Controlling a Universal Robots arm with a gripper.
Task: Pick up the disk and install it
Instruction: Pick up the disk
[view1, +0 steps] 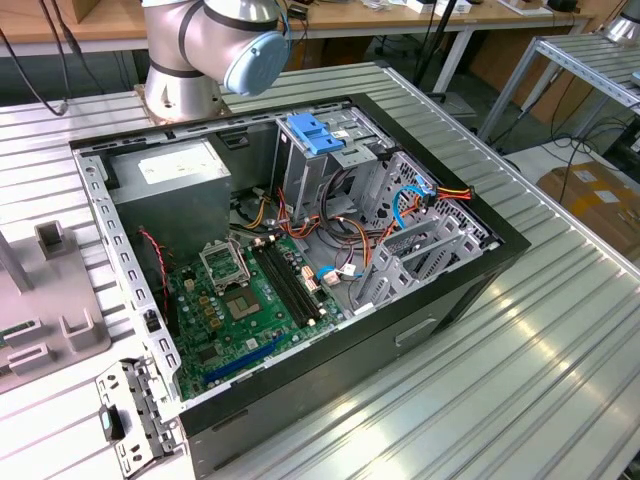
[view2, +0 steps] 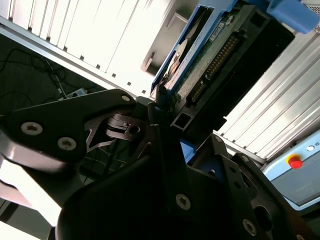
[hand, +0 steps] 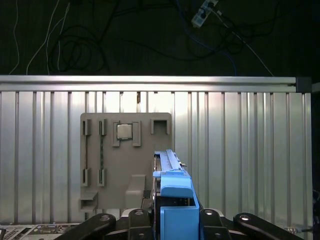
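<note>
End effector (hand: 176, 221) clamped on disk (hand: 174, 192), edge-up over grey fixture plate (hand: 120, 170); print on disk unreadable.

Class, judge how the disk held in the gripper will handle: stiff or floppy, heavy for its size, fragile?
The disk is probably rigid: metal body in a blue frame. Likely heavy for its size, so, clamped at one end by the gripper, it could tilt. Its bare circuit board looks fragile.
</note>
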